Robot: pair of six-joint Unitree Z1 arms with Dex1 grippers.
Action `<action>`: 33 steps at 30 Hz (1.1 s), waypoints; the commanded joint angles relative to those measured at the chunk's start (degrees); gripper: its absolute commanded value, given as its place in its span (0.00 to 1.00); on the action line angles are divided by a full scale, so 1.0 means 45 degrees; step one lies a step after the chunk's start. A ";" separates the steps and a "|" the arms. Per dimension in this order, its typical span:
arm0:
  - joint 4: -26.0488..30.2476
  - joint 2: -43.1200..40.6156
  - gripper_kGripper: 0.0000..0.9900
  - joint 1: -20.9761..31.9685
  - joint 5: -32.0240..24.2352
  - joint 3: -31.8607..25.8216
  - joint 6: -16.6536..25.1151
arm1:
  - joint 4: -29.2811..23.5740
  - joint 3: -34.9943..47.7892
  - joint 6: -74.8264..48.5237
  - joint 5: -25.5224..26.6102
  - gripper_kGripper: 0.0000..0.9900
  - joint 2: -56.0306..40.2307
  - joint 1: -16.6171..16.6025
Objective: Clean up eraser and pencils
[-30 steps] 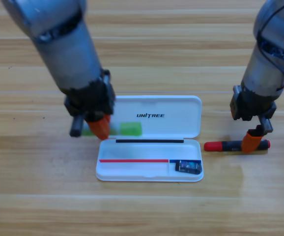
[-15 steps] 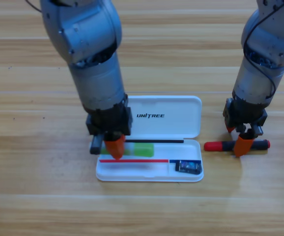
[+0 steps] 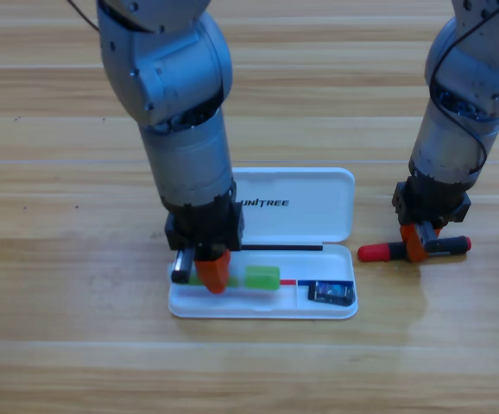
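Note:
The white case [image 3: 331, 216] lies open in the middle of the table. My left gripper [image 3: 213, 272] is shut on the light green pencil [image 3: 262, 276] and holds it level over the long compartment of the case's lower half. The eraser [image 3: 331, 293] lies in the small compartment at the lower right of the case. To the right of the case the black pencil with a red end [image 3: 379, 253] lies on the table. My right gripper [image 3: 415, 242] points down onto the middle of that pencil and covers it there.
The opened lid of the case lies flat directly behind the left gripper. Both grey arms come down from the top edge, one on each side of the case.
The left gripper has carried the green pencil from the air at the lid's left part down and right over the case's lower half. The right gripper has lowered onto the red-ended pencil.

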 commanded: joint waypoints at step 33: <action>-0.0035 0.0871 1.00 -0.0314 -0.0104 0.0041 -0.0616 | 0.1933 -0.1749 0.2245 0.0397 0.00 -0.0641 0.2175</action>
